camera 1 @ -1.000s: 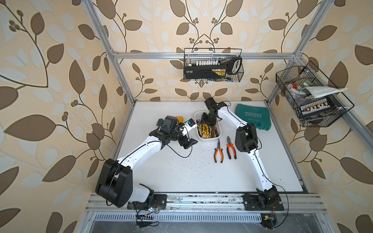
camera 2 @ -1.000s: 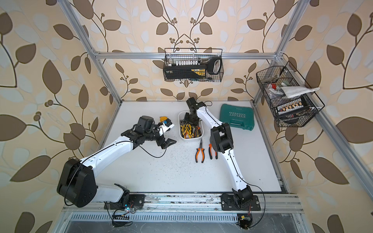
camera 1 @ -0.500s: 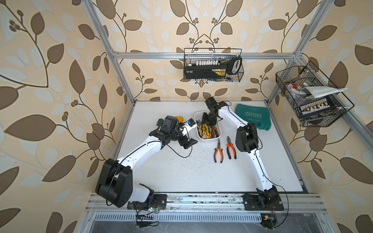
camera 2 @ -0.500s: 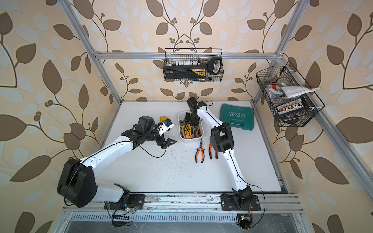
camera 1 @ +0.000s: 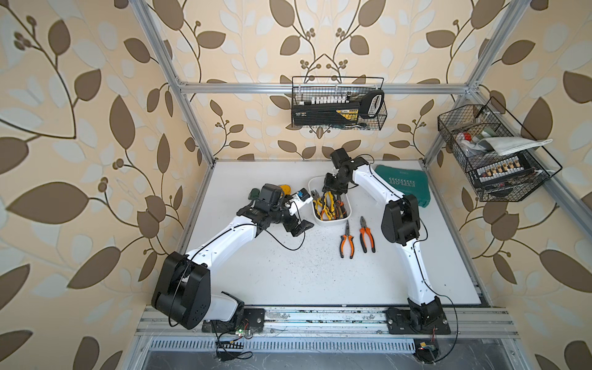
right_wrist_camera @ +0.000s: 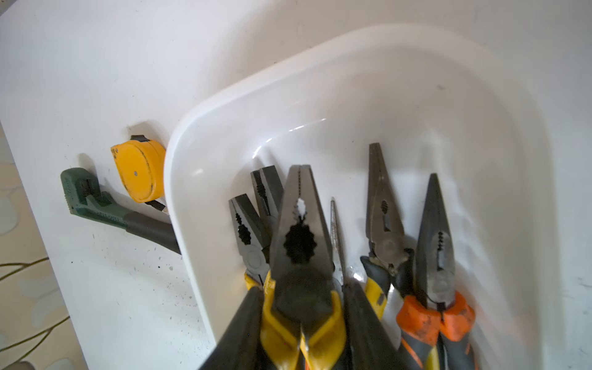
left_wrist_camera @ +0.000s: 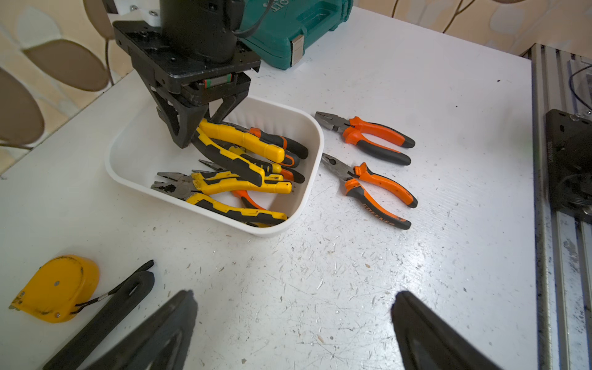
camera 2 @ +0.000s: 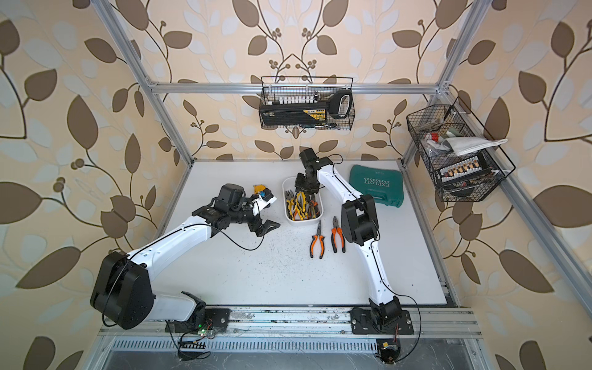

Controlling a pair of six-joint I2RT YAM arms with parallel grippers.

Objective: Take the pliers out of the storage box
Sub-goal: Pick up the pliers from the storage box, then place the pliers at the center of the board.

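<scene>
R claw (right_wrist_camera: 302, 315): clamped on yellow pliers (right_wrist_camera: 301, 243) by handles, in box (right_wrist_camera: 416, 83).
Axis: along box, nose ahead of claw.
L claw (left_wrist_camera: 294, 299): apart, farther off.

Beige wallpaper with brown leaf-and-vine print (camera 1: 96, 128) covered walls. Silver aluminium frame bars (camera 1: 240, 87) edged enclosure. White scratched flat surface (camera 1: 288, 282) evenly lit. Black wire baskets (camera 1: 338, 105) hung on walls.

The near half of the table (camera 1: 288, 272) lies open. The box (camera 1: 330, 223) is crowded: pliers (left_wrist_camera: 237, 166) fill its near end and the right gripper (left_wrist_camera: 198, 131) stands in its far end. Two orange pliers (camera 1: 346, 240) lie just beside its near right corner. A teal case (camera 1: 403, 185) stands far right, with a tape measure (left_wrist_camera: 54, 288) and a wrench (right_wrist_camera: 96, 201) to the left.
</scene>
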